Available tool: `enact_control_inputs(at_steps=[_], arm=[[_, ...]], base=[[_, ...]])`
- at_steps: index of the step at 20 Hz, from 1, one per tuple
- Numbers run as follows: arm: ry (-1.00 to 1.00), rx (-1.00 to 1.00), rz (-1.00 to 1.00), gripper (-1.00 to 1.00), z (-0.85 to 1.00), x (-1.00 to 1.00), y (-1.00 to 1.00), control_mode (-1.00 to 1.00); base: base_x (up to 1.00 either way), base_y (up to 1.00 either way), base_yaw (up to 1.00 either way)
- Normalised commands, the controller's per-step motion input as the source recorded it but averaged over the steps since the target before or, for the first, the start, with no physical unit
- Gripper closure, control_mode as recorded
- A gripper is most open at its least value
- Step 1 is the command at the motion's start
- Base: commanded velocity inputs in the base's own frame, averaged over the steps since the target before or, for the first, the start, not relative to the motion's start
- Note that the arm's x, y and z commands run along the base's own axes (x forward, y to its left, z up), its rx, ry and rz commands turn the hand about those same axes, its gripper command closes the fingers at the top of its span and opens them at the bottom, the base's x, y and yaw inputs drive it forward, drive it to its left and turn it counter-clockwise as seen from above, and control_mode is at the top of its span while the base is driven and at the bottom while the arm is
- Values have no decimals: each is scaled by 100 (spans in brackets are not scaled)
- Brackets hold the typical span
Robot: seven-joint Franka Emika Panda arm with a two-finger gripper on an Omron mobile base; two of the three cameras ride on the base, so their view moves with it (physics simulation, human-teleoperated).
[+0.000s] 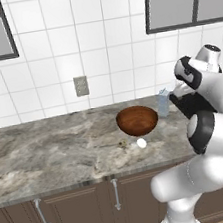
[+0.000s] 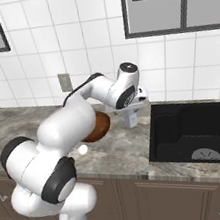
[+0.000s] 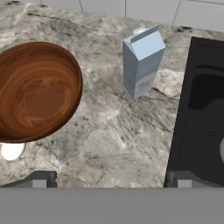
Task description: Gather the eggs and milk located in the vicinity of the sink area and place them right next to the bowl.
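Currently the sink area (image 2: 196,130) lies right of the bowl (image 3: 33,89), with the milk (image 3: 142,61) upright on the counter (image 1: 43,149) between them and the egg just in front of the bowl's near side. The gripper (image 3: 111,179) hovers above, jaws fully spread and empty. Judged step: approaching the milk; next it must descend and close on the carton, which bears no readable print.

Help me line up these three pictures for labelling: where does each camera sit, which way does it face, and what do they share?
Left base view: behind the arm's left, facing the tiled wall over the counter; the arm rises lower right.
Right base view: behind the arm's right, facing counter and sink; the arm rises lower left.
Hand view: on the hand, looking down past the open gripper.
All share the bowl, milk and egg.
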Motion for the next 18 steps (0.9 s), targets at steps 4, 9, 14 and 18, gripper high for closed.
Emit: enact_control_inputs(at_steps=[4, 9, 14, 18], arm=[[0, 0, 16, -100, 0, 35, -2, -100], [0, 0, 9, -100, 0, 27, 0, -100], [0, 0, 1, -100, -1, 31, 0, -100], [3, 0, 0, -100, -7, 26, 1, -100]], base=[[0, 0, 0], [0, 0, 0], [0, 0, 0], [0, 0, 0]])
